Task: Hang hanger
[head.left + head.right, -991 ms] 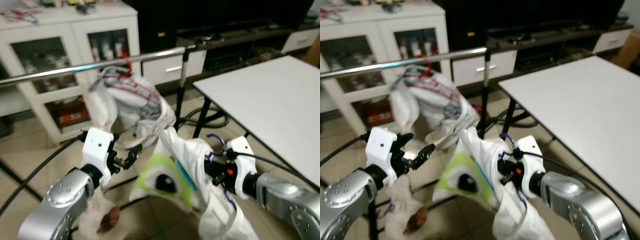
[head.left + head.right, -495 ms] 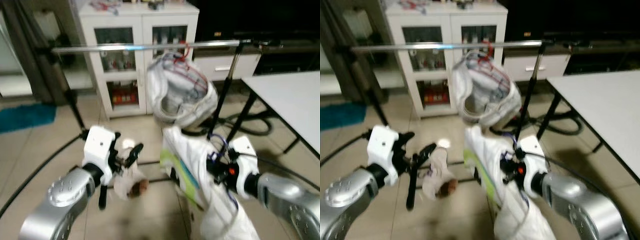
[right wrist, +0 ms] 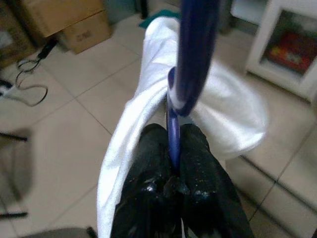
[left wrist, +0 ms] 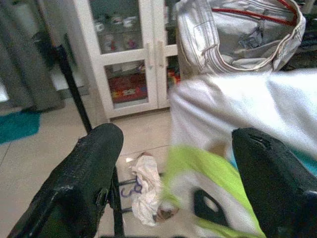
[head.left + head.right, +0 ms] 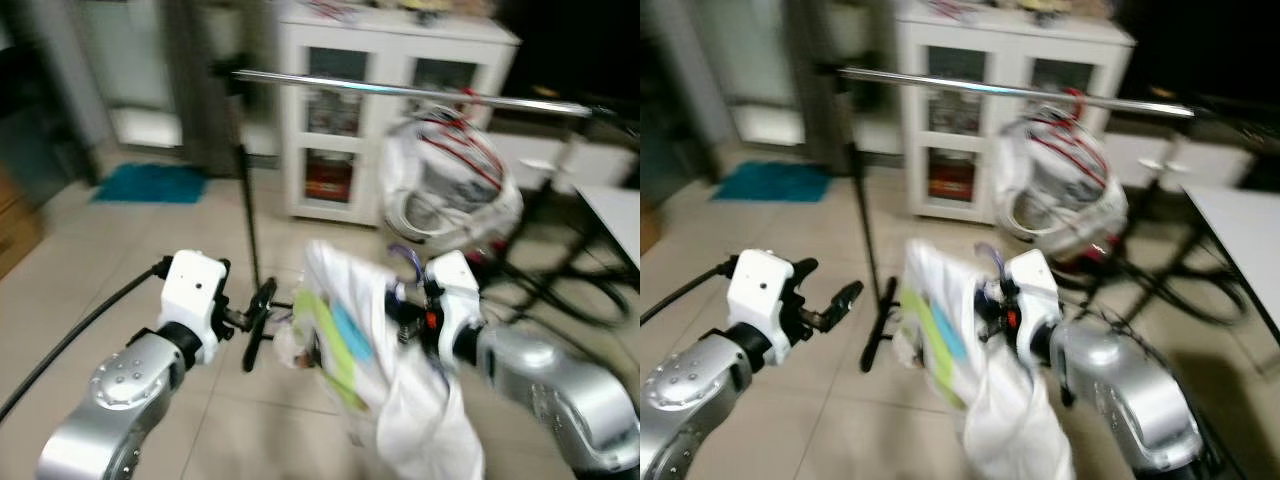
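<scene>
1. Right end effector: closed on the blue hanger, both black fingers pinched on its thin stem, as seen in the right wrist view.
2. On this hanger hangs a white garment with a green and blue print, draped down in front of the right arm toward the floor.
3. Left end effector: open and holding nothing, fingers spread wide, placed just beside the garment on its left side.
4. Target of the hanging: the metal rail of the clothes rack, running roughly horizontal across the head view, above and ahead of the held hanger.
5. Already on the rail: a red hanger carrying a white bundled garment, toward the right part of the rail.
6. Deciding relation: hook of the blue hanger well below the rail and nearer to the robot; rail up and forward from the right end effector, which is clearly the nearer one.
7. Judged need for the coming move: lift up and reach forward, hook turned across the rail's long axis, probably onto the bare stretch left of the red hanger.
8. Head views blurred, so the exact direction of the hook opening cannot be told.
9. Behind the rack: a white cabinet with glass doors.
</scene>
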### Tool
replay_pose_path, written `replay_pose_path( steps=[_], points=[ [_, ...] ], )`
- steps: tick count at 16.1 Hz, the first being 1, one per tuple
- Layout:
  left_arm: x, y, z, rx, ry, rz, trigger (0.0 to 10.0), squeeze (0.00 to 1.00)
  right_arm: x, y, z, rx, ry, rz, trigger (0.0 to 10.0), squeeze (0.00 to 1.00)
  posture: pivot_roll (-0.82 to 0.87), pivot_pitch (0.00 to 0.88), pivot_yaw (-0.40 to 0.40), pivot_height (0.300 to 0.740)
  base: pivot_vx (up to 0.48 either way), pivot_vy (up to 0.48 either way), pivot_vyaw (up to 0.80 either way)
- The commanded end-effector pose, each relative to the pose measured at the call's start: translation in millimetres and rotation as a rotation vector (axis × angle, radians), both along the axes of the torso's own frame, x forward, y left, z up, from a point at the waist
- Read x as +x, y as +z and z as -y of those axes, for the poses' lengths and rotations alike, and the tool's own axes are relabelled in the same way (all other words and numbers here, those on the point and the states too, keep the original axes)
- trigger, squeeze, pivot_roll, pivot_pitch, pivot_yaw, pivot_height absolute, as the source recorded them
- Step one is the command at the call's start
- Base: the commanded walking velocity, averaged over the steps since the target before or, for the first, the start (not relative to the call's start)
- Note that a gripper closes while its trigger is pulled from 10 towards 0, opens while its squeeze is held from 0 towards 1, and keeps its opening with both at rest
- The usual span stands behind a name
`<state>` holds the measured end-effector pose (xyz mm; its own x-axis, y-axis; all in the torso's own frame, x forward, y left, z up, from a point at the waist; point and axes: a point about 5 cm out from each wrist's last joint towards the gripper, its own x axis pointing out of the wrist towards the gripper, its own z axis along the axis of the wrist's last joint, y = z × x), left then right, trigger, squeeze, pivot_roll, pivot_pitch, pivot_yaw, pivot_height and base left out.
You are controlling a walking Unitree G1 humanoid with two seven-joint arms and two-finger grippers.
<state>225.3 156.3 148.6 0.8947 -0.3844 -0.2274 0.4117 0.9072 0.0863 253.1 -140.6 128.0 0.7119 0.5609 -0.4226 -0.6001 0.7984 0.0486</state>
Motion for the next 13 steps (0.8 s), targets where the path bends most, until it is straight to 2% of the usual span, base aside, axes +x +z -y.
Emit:
replay_pose_path(
  steps=[1,3,5,6,7,9,11,12,13],
  points=[
    [1.9,3.0,-3.3,0.009,0.017,0.016,10.0,0.00,4.5,2.2,-1.3,-0.012,0.006,0.029,10.0,0.00,0.12,0.000,-0.033,0.740,0.000,0.000,0.80],
    [2.4,3.8,-6.9,0.033,0.007,0.035,10.0,0.00,13.0,10.1,-2.1,0.005,0.004,0.072,10.0,0.00,0.12,0.000,-0.043,0.740,0.000,0.000,0.00],
    [3.2,4.0,-10.3,0.018,-0.010,0.023,10.0,0.00,18.5,18.4,-4.6,-0.003,0.039,0.121,10.0,0.00,0.12,0.000,-0.050,0.740,0.000,0.000,0.00],
    [5.3,5.9,-12.7,-0.019,-0.013,0.028,10.0,1.00,22.9,25.4,-6.3,0.022,0.055,0.150,10.0,0.00,0.11,0.000,-0.054,0.740,0.000,0.000,0.00],
    [6.7,6.9,-13.4,-0.024,-0.013,0.036,10.0,1.00,24.5,28.1,-6.7,0.033,0.062,0.160,10.0,0.00,0.11,0.000,-0.057,0.740,0.000,0.000,0.00],
    [12.7,5.3,-14.4,-0.019,-0.043,0.041,10.0,1.00,30.2,41.5,-7.7,0.154,0.075,0.164,10.0,0.00,0.11,0.000,-0.078,0.740,0.000,0.000,0.00],
    [17.3,6.6,-6.4,-0.040,-0.112,0.055,10.0,1.00,32.4,46.1,-8.7,0.188,0.083,0.161,10.0,0.00,0.11,0.000,-0.089,0.740,0.000,0.000,0.00],
    [22.1,13.1,8.6,-0.129,-0.196,0.067,10.0,1.00,37.1,47.7,-9.7,0.185,0.063,0.149,10.0,0.00,0.10,0.000,-0.093,0.740,0.000,0.000,0.00],
    [23.7,15.7,15.3,-0.167,-0.235,0.061,10.0,1.00,39.5,49.2,-11.3,0.183,0.057,0.152,10.0,0.00,0.10,0.000,-0.092,0.740,0.000,0.000,0.00]
  ],
)
